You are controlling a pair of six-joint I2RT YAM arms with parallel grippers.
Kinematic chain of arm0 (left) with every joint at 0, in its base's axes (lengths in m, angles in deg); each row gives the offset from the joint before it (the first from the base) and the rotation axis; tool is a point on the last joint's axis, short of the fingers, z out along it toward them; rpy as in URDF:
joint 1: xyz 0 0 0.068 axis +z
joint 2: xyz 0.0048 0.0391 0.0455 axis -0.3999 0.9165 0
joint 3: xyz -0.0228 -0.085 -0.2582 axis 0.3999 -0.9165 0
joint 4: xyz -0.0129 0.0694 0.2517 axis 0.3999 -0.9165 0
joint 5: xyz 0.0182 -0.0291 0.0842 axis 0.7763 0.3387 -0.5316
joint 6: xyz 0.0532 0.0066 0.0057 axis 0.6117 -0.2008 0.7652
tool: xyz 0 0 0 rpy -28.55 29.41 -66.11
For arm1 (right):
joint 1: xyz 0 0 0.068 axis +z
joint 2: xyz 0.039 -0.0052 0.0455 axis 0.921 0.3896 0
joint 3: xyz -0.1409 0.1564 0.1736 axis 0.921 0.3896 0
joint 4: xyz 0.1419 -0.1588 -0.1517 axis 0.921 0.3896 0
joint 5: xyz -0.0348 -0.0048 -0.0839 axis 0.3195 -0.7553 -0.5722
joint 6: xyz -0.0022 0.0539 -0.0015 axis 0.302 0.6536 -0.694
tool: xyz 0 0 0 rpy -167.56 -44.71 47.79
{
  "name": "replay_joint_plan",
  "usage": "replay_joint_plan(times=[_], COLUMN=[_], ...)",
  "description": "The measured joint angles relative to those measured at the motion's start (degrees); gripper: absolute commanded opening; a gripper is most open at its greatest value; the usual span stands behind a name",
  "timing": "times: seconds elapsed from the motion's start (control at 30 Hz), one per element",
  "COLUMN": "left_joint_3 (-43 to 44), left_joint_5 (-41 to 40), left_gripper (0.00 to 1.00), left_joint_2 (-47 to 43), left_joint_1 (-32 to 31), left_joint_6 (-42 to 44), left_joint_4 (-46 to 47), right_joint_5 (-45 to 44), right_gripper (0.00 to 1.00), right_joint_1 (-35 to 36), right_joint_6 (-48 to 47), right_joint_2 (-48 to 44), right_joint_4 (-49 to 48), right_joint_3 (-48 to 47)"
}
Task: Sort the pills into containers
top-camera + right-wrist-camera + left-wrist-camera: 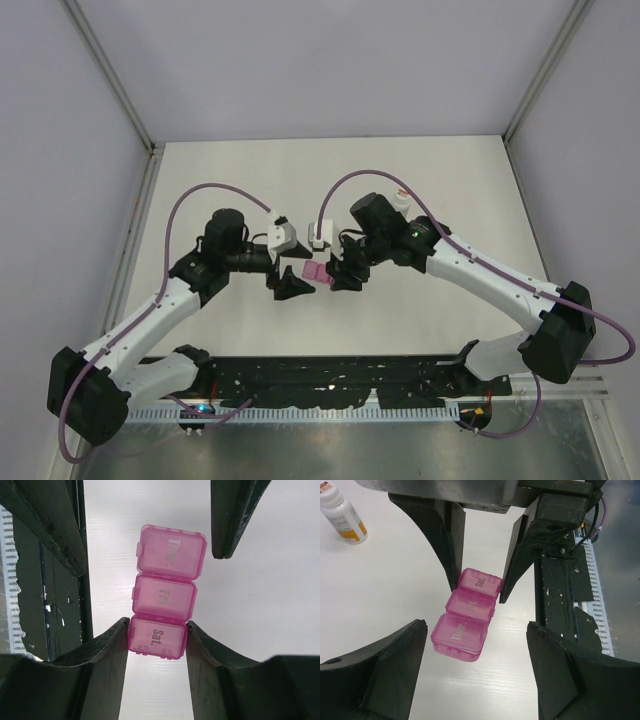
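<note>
Overhead, you see the pink pill box [317,271] held above the white table [250,180], between the left gripper [295,285] and the right gripper [345,277]. Its lettering is too small to read from there.

From the left wrist, you can read the three closed lids: "Thur" nearest, then "Fri", then "Sat". A white bottle [342,515] with an orange label stands well apart at the upper left, and its print is illegible. Your left jaws are spread wide on either side of the "Thur" end and touch nothing.

From the right wrist, "Sat." is the nearest lid. Your right jaws are narrow and press both sides of that end compartment, gripping the box.
</note>
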Motion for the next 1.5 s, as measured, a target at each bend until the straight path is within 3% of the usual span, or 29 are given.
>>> replay_joint_plan(times=[0.2,0.4,1.03,1.5], left_joint_3=[-0.52,-0.79,-1.44,-1.4], left_joint_5=[-1.22,-4.07,-8.48,-13.14], left_gripper=[0.68,0.63,0.6,0.61], left_joint_2=[-1.29,-1.22,-0.81,1.73], left_joint_1=[0.11,0.2,0.24,0.28], left_joint_6=[1.95,2.71,-2.75,-2.93], left_joint_4=[0.74,2.12,9.18,9.51], right_joint_5=[0.2,0.42,-0.7,-0.42], right_gripper=[0.06,0.06,0.06,0.06], right_joint_1=[0.0,0.11,0.59,1.36], right_joint_6=[-0.15,-0.17,-0.44,-1.07], right_joint_2=[0.0,0.0,0.17,0.17], right_joint_4=[0.02,0.02,0.04,0.04], right_joint_3=[0.13,0.13,0.39,0.44])
